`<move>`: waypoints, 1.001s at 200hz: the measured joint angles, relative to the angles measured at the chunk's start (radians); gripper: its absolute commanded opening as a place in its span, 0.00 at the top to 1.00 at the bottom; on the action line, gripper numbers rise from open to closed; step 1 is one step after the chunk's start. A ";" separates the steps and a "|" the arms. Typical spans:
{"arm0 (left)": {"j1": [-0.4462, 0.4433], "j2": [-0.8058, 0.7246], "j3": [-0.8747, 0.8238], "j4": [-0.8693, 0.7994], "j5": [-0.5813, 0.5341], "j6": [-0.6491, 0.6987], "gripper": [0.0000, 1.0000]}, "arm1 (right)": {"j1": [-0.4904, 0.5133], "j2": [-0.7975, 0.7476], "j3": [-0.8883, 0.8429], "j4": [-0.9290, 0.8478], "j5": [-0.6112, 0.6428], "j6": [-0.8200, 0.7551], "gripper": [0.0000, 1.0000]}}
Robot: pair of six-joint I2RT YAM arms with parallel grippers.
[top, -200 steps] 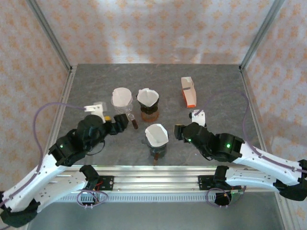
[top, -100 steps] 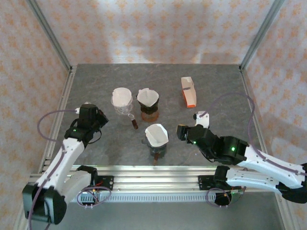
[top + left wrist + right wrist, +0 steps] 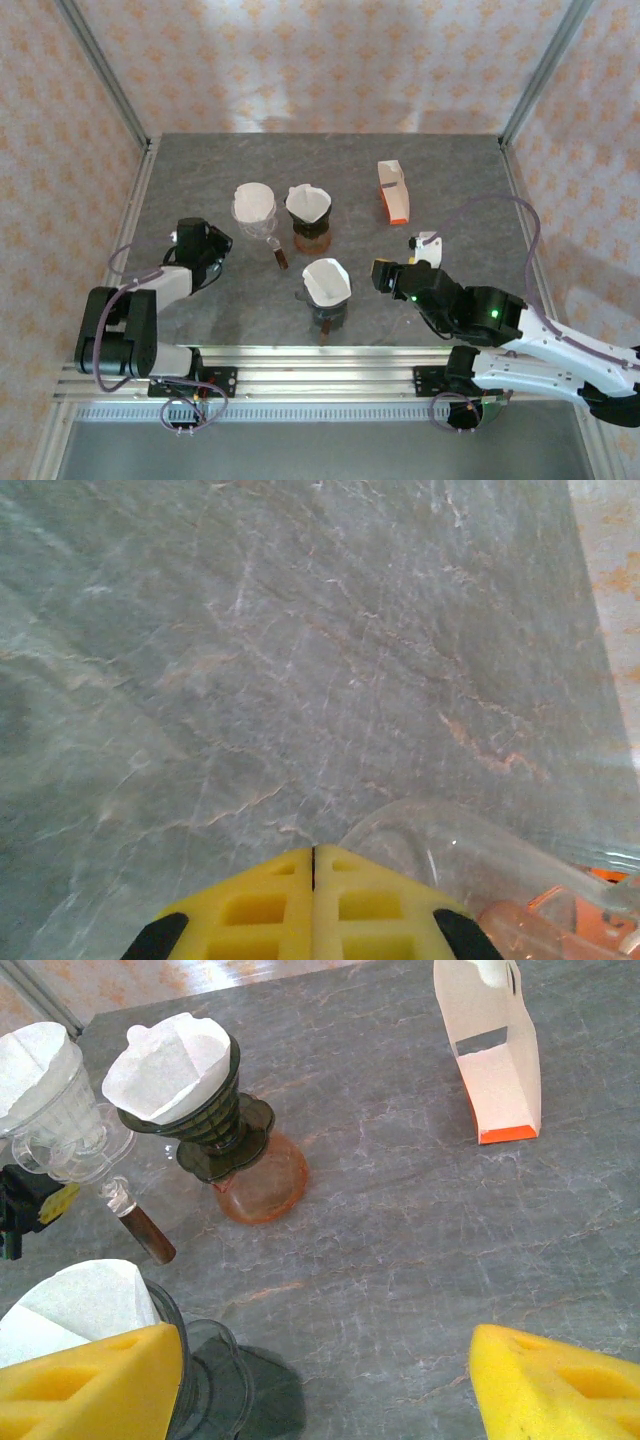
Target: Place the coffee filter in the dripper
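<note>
Three drippers each hold a white paper filter. The clear dripper (image 3: 254, 209) stands at the back left, and its filter (image 3: 34, 1058) sits inside. Beside it is a dark dripper (image 3: 309, 214) on an orange glass server (image 3: 263, 1178), with a filter (image 3: 168, 1050) in it. Nearest stands a grey dripper (image 3: 327, 292) holding a filter (image 3: 84, 1306). My left gripper (image 3: 212, 244) is low, left of the clear dripper, its yellow fingers (image 3: 260, 910) shut on nothing; the clear rim (image 3: 470, 838) curves beside them. My right gripper (image 3: 381, 274) hangs open right of the grey dripper, its left finger (image 3: 90, 1385) beside that filter.
An orange and white filter box (image 3: 393, 192) lies at the back right, also seen as the box (image 3: 492, 1055) in the right wrist view. A brown handle (image 3: 148, 1234) juts from the clear dripper towards the front. Bare grey stone table (image 3: 455, 200) surrounds the items.
The left arm has pulled back from the drippers and folded down at the left, near its base. The right arm has barely moved.
</note>
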 measured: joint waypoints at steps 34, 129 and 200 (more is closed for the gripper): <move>0.001 0.109 0.000 0.133 0.032 -0.008 1.00 | 0.000 -0.002 0.000 -0.003 0.000 0.000 0.24; -0.003 0.241 0.001 0.320 0.103 -0.026 1.00 | 0.000 0.000 0.000 -0.007 0.000 0.000 0.24; -0.059 0.289 0.002 0.383 0.110 -0.029 1.00 | 0.000 0.014 0.000 -0.006 0.000 0.000 0.24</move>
